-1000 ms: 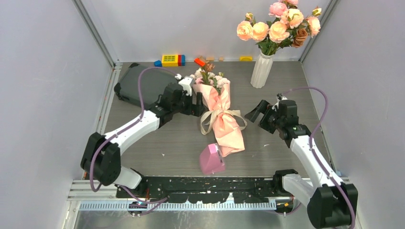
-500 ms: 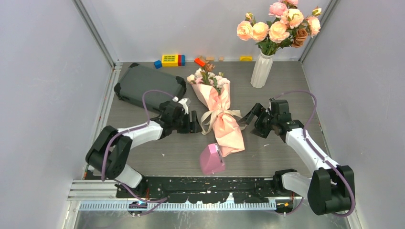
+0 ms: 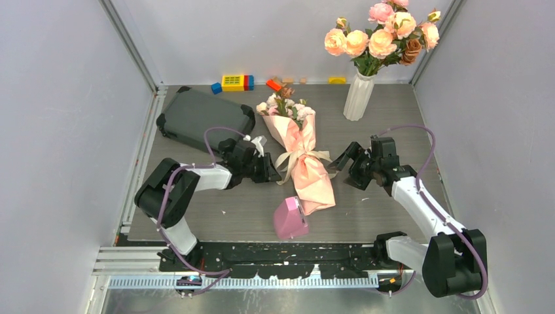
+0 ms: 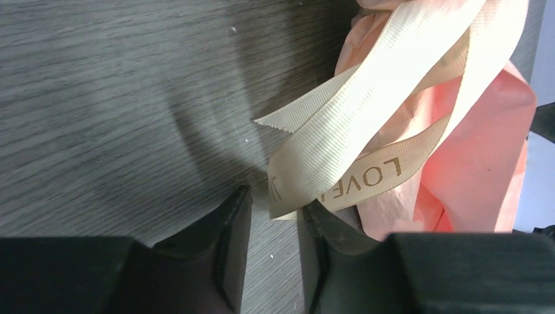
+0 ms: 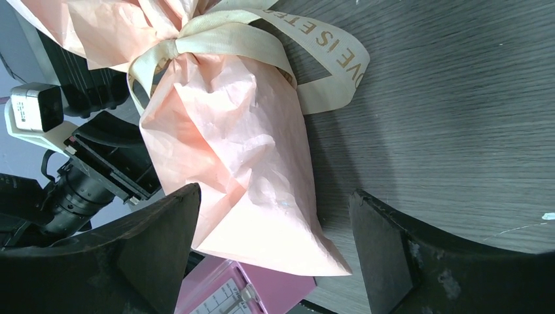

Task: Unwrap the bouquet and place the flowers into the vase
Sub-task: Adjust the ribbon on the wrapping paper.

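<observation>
Ribbon (image 4: 353, 124) work looks like your step in hand: the bouquet cannot be opened until that beige bow gives. At the far left a dark grey case (image 3: 196, 118) lies on the tabletop (image 3: 222, 212), out of your way.

Next comes your left hand (image 4: 275, 209), low over the wood on the bouquet's left side. Its fingers stand a narrow gap apart, and the folded end of one ribbon loop sits right in that gap, not visibly pinched. That placement makes sense, since a pull on the ribbon should undo the bow.

The bouquet (image 3: 306, 167) lies flat in the middle, blooms toward the back wall and wrapped stem end toward you, with the flowers (image 3: 285, 104) inside the pink paper. A small pink wedge (image 3: 290, 219) rests touching or just beside the near end; I cannot tell which.

On the bouquet's right, your right hand (image 5: 275, 194) is spread wide and holds nothing. The lower wrapped part lies between and beyond its fingers, near them but apart, probably so it can pin the paper while the left pulls.

Farther right and back stands the ribbed white vase (image 3: 358, 98), upright, well apart from the bouquet and already carrying a peach rose cluster (image 3: 383, 36).
</observation>
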You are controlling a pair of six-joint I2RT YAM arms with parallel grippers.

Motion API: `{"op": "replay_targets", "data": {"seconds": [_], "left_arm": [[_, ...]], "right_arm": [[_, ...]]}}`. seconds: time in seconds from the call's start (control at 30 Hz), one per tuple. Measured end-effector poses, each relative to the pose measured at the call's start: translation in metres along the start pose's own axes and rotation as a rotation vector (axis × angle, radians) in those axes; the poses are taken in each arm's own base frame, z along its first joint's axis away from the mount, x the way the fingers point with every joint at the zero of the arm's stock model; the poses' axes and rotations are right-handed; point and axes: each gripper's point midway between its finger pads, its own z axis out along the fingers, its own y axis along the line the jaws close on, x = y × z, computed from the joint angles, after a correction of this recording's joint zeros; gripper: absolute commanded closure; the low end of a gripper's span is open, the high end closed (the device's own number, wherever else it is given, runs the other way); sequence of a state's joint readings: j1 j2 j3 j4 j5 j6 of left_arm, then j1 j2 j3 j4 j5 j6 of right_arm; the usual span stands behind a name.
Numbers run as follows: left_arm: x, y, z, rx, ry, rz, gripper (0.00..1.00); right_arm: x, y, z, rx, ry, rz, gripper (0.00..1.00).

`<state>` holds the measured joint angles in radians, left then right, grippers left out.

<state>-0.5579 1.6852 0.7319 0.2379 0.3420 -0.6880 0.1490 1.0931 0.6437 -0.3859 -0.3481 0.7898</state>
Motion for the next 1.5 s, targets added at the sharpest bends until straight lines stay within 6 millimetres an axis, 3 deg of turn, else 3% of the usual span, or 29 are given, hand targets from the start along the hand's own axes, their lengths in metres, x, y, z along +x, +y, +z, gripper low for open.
{"op": "replay_targets", "data": {"seconds": [0.1,0.2,0.5,0.67,0.87,1.0,1.13,1.37,1.5], "left_arm": [[0.003,-0.001,0.003,0.005,0.009,-0.021,0.90],[0.005,-0.001,0.004,0.006,0.014,-0.043,1.00],[-0.010,-0.017,-0.012,0.018,-0.026,-0.054,1.00],[-0.046,-0.030,-0.023,0.003,-0.087,-0.023,1.00],[-0.099,-0.029,-0.036,-0.070,-0.183,0.037,1.00],[-0.126,-0.019,-0.041,-0.139,-0.238,0.076,1.00],[-0.138,-0.001,-0.031,-0.207,-0.237,0.083,1.00],[-0.132,0.031,-0.006,-0.286,-0.180,0.091,0.88],[-0.129,0.038,-0.006,-0.322,-0.161,0.107,0.64]], "right_arm": [[-0.001,-0.001,0.000,0.006,-0.003,0.000,0.12],[0.000,-0.003,0.002,0.012,0.002,0.001,0.12],[0.003,-0.011,0.009,0.043,0.031,-0.002,0.12],[0.002,-0.012,0.013,0.054,0.043,-0.008,0.12],[-0.004,-0.006,0.013,0.038,0.031,-0.026,0.12],[-0.005,-0.005,0.014,0.032,0.027,-0.032,0.12],[-0.005,-0.003,0.014,0.022,0.029,-0.041,0.12],[-0.001,0.002,0.017,0.008,0.055,-0.079,0.12],[0.001,0.006,0.018,0.002,0.062,-0.112,0.15]]}}
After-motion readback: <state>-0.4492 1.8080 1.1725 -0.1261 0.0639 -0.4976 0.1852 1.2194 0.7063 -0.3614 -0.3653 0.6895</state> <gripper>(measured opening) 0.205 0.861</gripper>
